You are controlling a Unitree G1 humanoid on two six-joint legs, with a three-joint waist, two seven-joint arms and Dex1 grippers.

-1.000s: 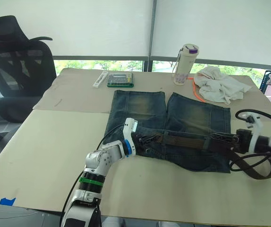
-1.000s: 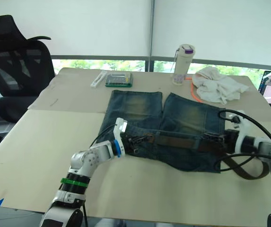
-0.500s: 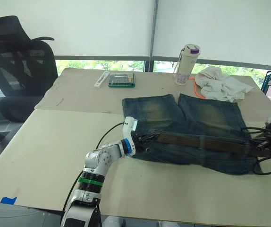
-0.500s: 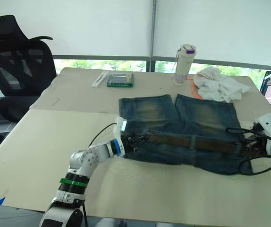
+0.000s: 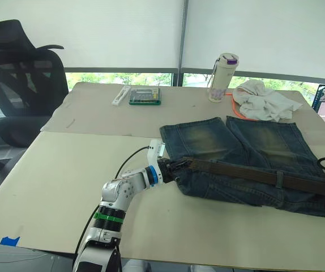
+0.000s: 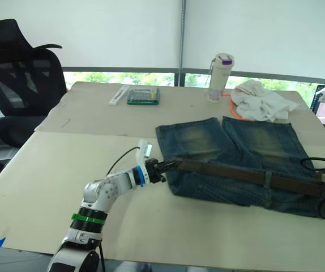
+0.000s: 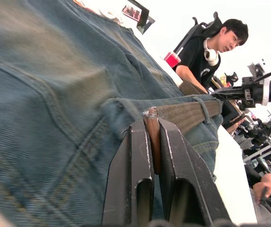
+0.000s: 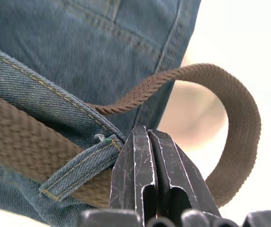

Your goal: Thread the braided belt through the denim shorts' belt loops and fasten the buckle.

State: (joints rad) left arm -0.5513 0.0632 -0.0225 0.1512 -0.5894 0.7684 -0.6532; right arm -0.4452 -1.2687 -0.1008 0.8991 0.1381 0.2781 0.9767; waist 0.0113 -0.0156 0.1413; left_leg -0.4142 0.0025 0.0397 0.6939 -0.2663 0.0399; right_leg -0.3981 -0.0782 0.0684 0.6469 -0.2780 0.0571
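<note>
Left gripper (image 7: 153, 137): closed narrow on the braided belt (image 5: 247, 173), its two black fingers pinching the frayed strap end just where it leaves the waistband.
Right gripper (image 8: 147, 142): fingers pressed together at the far end of the waistband, beside a belt loop (image 8: 79, 165); whether strap or denim sits between them cannot be told.
Denim shorts (image 5: 236, 153): flat on the table (image 5: 55, 170), waistband stretched between the two grippers, legs pointing away from them.
Belt path: the strap runs along the waistband from the left gripper toward the right one, under at least one loop, then curls into a free bend just past the right gripper.
Buckle: not made out.
Risk, slip: the left pinch is on the very tip of the strap (a thin hold), so a hard pull could draw it out.
Risk, drag: tension between the arms could slide the whole shorts across the table rather than feed belt through loops.
Containers: a lidded bottle (image 5: 223, 76) and a green box (image 5: 145, 96), both well beyond the grippers; contents cannot be seen.
</note>
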